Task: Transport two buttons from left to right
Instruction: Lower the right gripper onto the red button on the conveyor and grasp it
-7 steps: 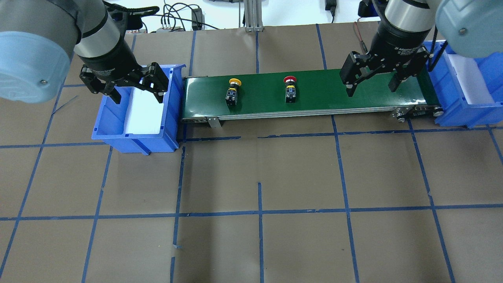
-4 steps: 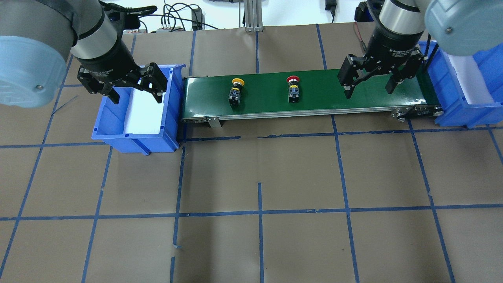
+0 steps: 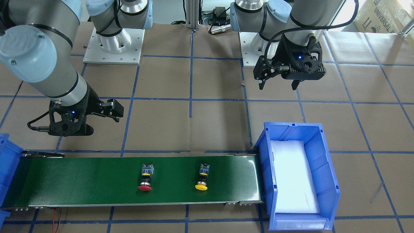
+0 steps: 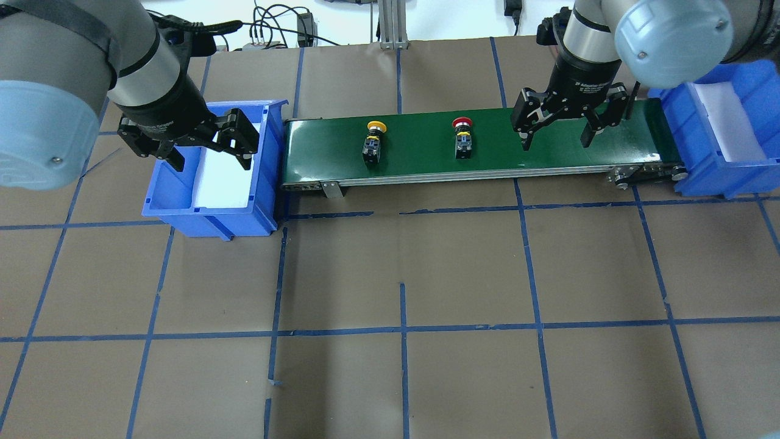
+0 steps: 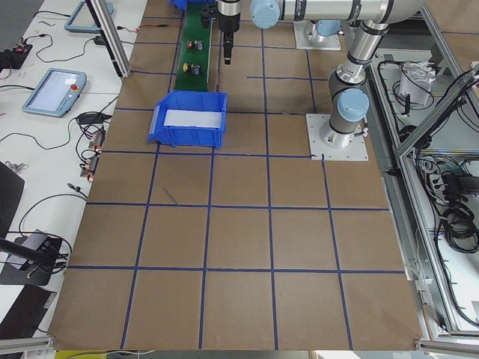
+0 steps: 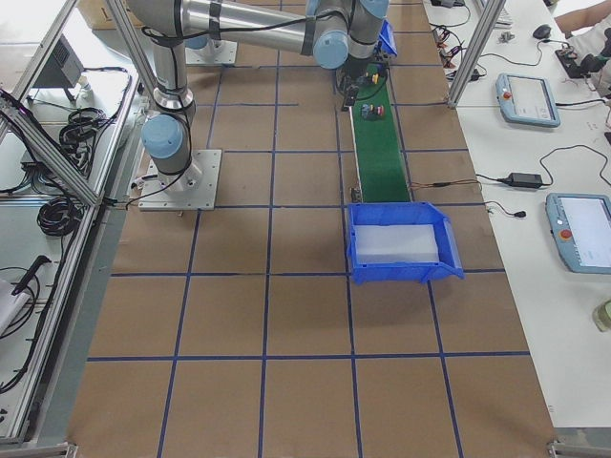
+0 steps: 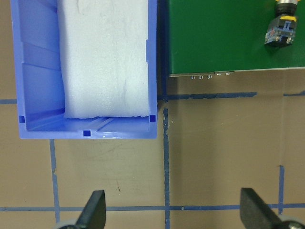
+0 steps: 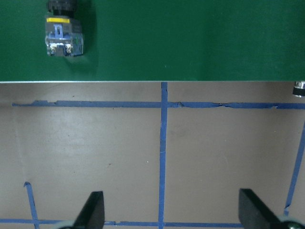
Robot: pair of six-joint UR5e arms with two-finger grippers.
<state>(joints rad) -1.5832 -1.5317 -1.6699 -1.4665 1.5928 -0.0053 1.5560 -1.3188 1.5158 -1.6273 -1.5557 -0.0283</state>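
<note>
Buttons lying on their sides on the green conveyor belt [image 4: 414, 160], yellow button [image 4: 373, 141] nearer the left blue bin [image 4: 183, 210], red button [image 4: 463, 139] near mid-belt; long axes across the belt, caps pointing away from the robot; left end effector [image 4: 210, 160] raised near that bin, fingers spread and empty; right end effector [image 4: 556, 143] raised near the belt, likewise spread.

gap of bare belt [image 4: 420, 149] between yellow button [image 4: 373, 141] and red button [image 4: 462, 138], left bin [image 4: 210, 218] and right bin [image 4: 719, 180] walling its ends

Green conveyor [image 4: 420, 146], left blue bin [image 4: 210, 221], right blue bin [image 4: 725, 180]
</note>
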